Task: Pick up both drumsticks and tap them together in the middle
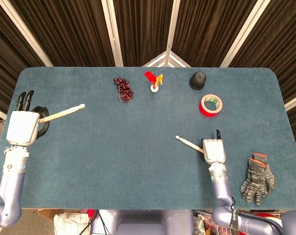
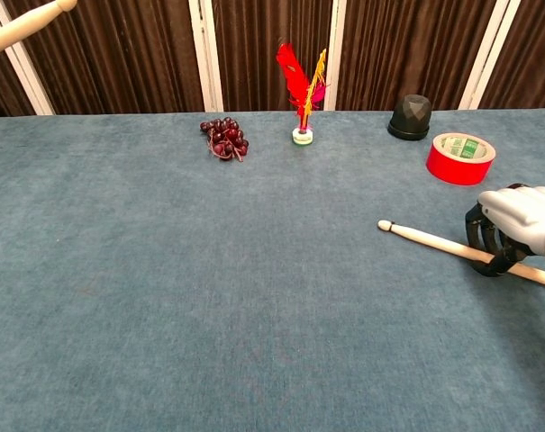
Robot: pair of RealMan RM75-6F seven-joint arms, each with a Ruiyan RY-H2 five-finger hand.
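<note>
At the left edge of the tabletop [image 1: 138,147], your left hand [image 1: 24,126] grips one drumstick [image 1: 63,113] aloft, tip pointing inward for the meeting. Your right hand [image 1: 213,151] curls its fingers [image 2: 485,243] around the second drumstick [image 2: 430,239], which seems to lie low on the cloth, awaiting a lift.
</note>
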